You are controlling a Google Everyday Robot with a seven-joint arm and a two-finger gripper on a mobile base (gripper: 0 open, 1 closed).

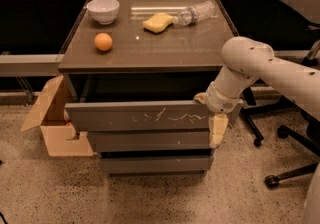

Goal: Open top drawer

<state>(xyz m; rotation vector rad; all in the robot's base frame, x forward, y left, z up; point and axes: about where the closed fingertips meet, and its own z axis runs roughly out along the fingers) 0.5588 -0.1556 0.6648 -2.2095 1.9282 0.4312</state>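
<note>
The top drawer (pixel 140 116) is a wide grey-brown handleless front with white scratches near the middle. It stands pulled out from the cabinet, with a dark gap behind its top edge. My gripper (pixel 212 118) is at the drawer's right end, one cream finger (pixel 217 130) hanging down over the front's right corner and the other part resting at the top edge. The white arm reaches in from the right.
Two plain grey drawer fronts (pixel 150 140) sit below. On the cabinet top (pixel 150 48) lie a white bowl (pixel 103 9), an orange (pixel 103 42), a yellow sponge (pixel 157 22) and a clear bottle (pixel 197 13). A cardboard box (pixel 50 123) stands left; office chair bases (pixel 285 168) right.
</note>
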